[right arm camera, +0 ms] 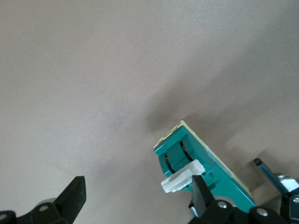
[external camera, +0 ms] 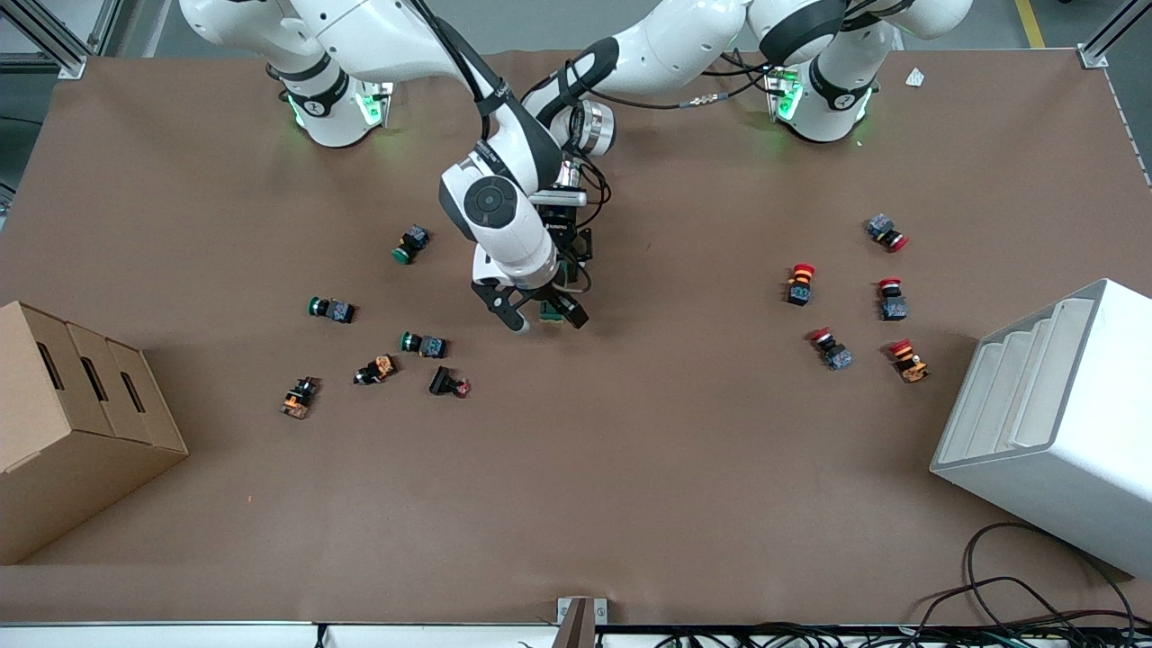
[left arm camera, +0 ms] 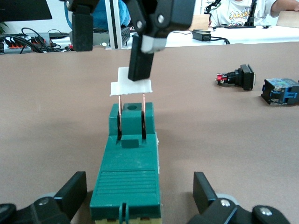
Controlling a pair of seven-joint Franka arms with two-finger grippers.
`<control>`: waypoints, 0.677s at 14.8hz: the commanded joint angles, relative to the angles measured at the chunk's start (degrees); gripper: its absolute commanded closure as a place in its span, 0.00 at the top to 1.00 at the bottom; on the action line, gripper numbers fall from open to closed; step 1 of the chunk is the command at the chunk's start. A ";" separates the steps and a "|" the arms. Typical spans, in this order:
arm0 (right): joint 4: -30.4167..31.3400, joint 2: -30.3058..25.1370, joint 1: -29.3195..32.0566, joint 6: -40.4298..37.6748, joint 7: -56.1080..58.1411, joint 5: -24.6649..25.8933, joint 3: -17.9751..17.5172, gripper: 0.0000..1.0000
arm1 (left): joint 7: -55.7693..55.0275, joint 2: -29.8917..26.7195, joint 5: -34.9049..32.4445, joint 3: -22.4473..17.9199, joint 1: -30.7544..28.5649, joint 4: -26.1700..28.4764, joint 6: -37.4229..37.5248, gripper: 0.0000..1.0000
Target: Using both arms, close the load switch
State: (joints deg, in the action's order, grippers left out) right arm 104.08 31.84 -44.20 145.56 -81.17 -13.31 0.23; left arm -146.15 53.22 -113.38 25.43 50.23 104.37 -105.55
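The load switch (left arm camera: 128,175) lies between the open left pincer's (left arm camera: 140,196) fingers.

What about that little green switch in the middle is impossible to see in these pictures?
- Front view: the load switch is mostly covered by the right arm's wrist and the right gripper.
- Left wrist view: its near end is cut off by the picture's edge, between the left gripper's open fingers.
- Right wrist view: one end is partly hidden behind the right gripper's finger.

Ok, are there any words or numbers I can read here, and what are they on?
No text reads clearly.
White shirt in the background: dark letters, too blurred.
Load switch, between the open left gripper fingers, right gripper over it: no label shows.
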 commanded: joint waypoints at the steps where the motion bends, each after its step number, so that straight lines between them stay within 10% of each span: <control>1: -1.42 0.51 0.35 0.25 0.13 -0.58 -0.40 1.00 | 0.25 2.59 -0.61 -0.73 0.22 -0.49 -0.89 1.00; 10: -5.89 5.25 0.52 0.78 0.48 -0.40 -0.31 1.00 | 0.25 2.59 -0.61 -0.73 0.22 -0.40 -0.89 1.00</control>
State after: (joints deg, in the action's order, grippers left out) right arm 101.32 34.39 -44.20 146.02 -81.17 -13.31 0.25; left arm -146.15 53.22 -113.40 25.33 50.33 104.38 -105.53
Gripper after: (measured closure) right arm 0.000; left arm 0.000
